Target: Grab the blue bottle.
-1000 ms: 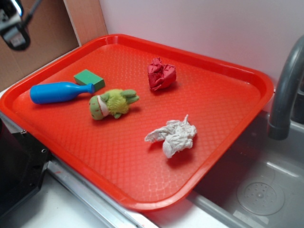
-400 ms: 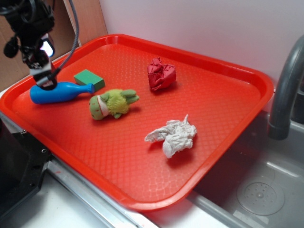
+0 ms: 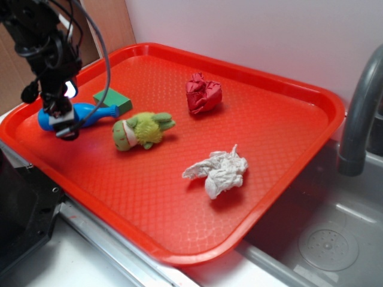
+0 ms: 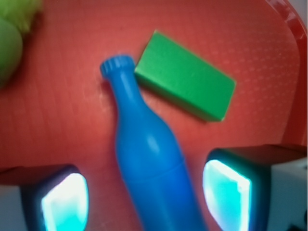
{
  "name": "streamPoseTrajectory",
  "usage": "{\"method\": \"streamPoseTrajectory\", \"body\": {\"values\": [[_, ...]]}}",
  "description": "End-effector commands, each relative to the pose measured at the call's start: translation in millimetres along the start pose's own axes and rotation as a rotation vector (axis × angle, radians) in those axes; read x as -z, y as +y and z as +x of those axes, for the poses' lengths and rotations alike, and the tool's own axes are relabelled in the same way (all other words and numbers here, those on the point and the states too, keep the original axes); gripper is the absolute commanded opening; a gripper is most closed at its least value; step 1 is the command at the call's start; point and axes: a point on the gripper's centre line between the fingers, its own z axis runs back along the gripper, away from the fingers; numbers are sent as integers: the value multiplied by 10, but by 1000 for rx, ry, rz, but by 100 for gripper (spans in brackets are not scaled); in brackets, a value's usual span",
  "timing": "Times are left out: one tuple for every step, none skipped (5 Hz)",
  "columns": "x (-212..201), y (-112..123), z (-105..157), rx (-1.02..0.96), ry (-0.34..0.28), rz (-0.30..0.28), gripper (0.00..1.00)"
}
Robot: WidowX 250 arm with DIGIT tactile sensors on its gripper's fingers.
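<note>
The blue bottle (image 3: 90, 113) (image 4: 147, 149) lies on its side at the left end of the red tray (image 3: 281, 155), its ridged cap pointing toward the green block. My gripper (image 3: 64, 125) (image 4: 144, 202) hangs straight over the bottle's thick body and is open. In the wrist view one pad (image 4: 65, 202) stands left of the body and the other right of it, each with a gap of tray showing between. The arm hides part of the bottle's body in the exterior view.
A green rectangular block (image 3: 112, 100) (image 4: 185, 89) lies just beyond the bottle's cap. A green plush toy (image 3: 140, 130), a crumpled red cloth (image 3: 203, 92) and a crumpled white cloth (image 3: 218, 172) also lie on the tray. A sink with a grey faucet (image 3: 359, 119) is at the right.
The arm came in from the upper left and dropped down over the bottle's body. The bottle and the other things have not moved.
</note>
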Motion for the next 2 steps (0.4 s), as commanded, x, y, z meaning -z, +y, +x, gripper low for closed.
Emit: {"method": "streamPoseTrajectory", "body": {"values": [[167, 94, -46, -34, 67, -7, 100], [227, 102, -28, -16, 58, -23, 39]]}}
